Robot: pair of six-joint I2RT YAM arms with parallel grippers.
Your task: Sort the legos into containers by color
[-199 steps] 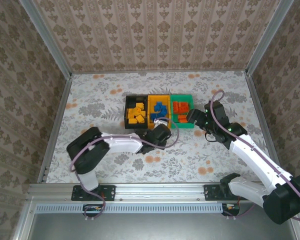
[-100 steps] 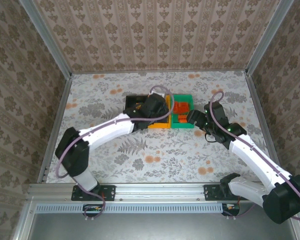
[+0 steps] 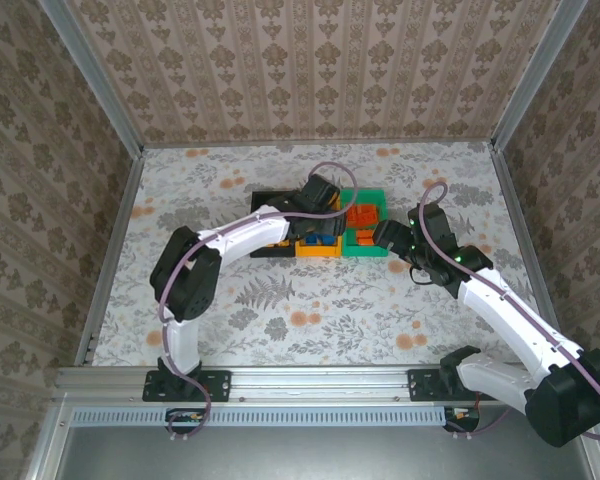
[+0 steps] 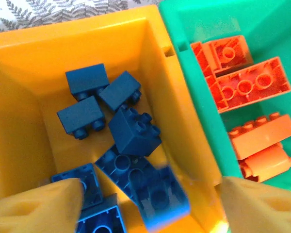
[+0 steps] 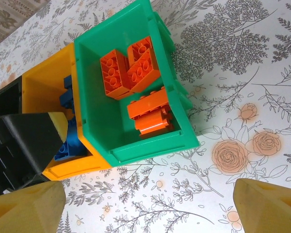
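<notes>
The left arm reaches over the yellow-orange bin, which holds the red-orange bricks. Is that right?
No. The left arm reaches over the yellow-orange bin, but it holds blue bricks, as the left wrist view shows; red-orange bricks lie in the green bin.

The left bin (image 5: 5, 97), middle bin (image 5: 43, 87) and right bin (image 5: 155, 150) stood joined in a row on the table (image 3: 380, 310). Bricks (image 4: 134, 131) lay in the middle and right bins. The left gripper (image 4: 148, 206) hung over the middle bin, and the right gripper (image 3: 388, 236) just right of the right bin.

Blue legos (image 4: 133, 132) lie in the yellow-orange bin (image 4: 19, 97), red-orange legos (image 4: 247, 82) in the green bin (image 4: 199, 19).
</notes>
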